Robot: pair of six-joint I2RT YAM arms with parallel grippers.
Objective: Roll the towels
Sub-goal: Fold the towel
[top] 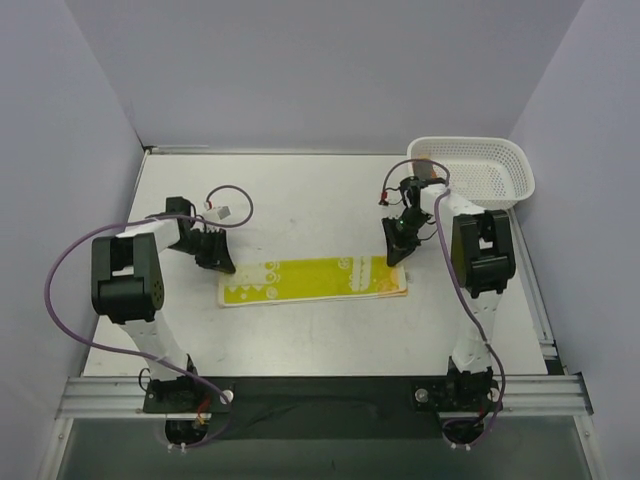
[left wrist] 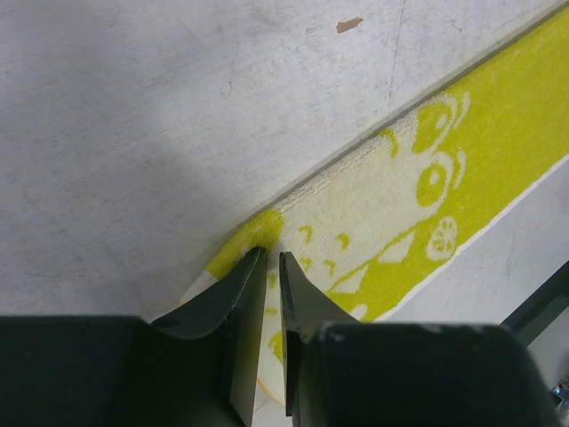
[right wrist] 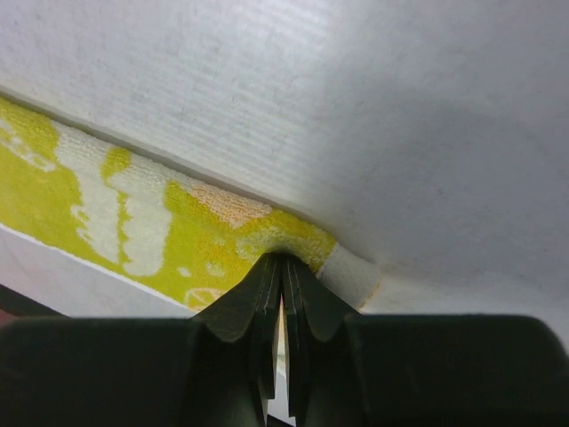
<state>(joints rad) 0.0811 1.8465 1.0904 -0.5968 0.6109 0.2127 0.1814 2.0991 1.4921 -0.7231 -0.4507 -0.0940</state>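
Observation:
The pale yellow towel (top: 312, 280) with lime-green prints lies on the table as a long flat strip. My left gripper (top: 222, 265) sits at its far left corner. In the left wrist view (left wrist: 271, 253) the jaws stand a narrow slit apart, pinching the bunched towel edge (left wrist: 418, 191). My right gripper (top: 395, 262) sits at the far right corner. In the right wrist view (right wrist: 283, 258) it is shut on a puckered fold of the towel (right wrist: 151, 222). A thin orange edge (top: 402, 294) shows under the towel's right end. The orange towel itself is not clearly visible.
A white mesh basket (top: 500, 185) stands at the back right corner, just behind the right arm. A small white connector on a purple cable (top: 222, 212) lies behind the left gripper. Purple-grey walls close in the table on three sides.

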